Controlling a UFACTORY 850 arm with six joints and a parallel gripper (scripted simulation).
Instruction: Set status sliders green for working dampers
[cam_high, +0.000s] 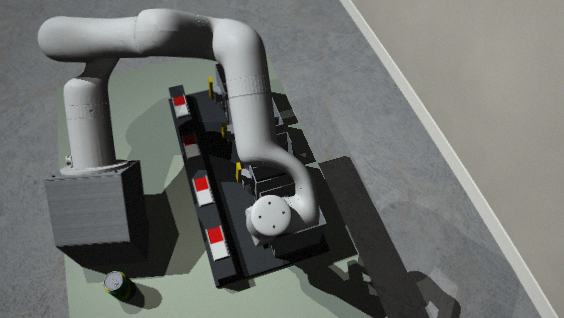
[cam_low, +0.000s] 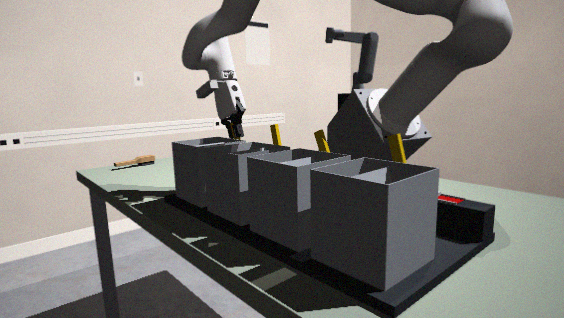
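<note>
Four grey box dampers stand in a row on a black base (cam_low: 310, 200), each with a yellow lever behind it. My gripper (cam_low: 234, 128) is above the farthest damper (cam_low: 202, 170) in the exterior view and is shut on that damper's yellow lever (cam_low: 233, 132). In the top view my wrist (cam_high: 270, 216) hides the gripper and this damper. The other levers (cam_low: 275, 134) (cam_low: 321, 141) (cam_low: 397, 147) stand free. All four status sliders (cam_high: 180, 105) (cam_high: 190, 142) (cam_high: 202, 190) (cam_high: 217, 241) show red.
A green can (cam_high: 119, 285) stands near the table's corner. The robot's grey pedestal (cam_high: 95, 205) sits beside the sliders. A wooden-handled tool (cam_low: 134, 161) lies at the far table edge. My arm reaches over the row of dampers.
</note>
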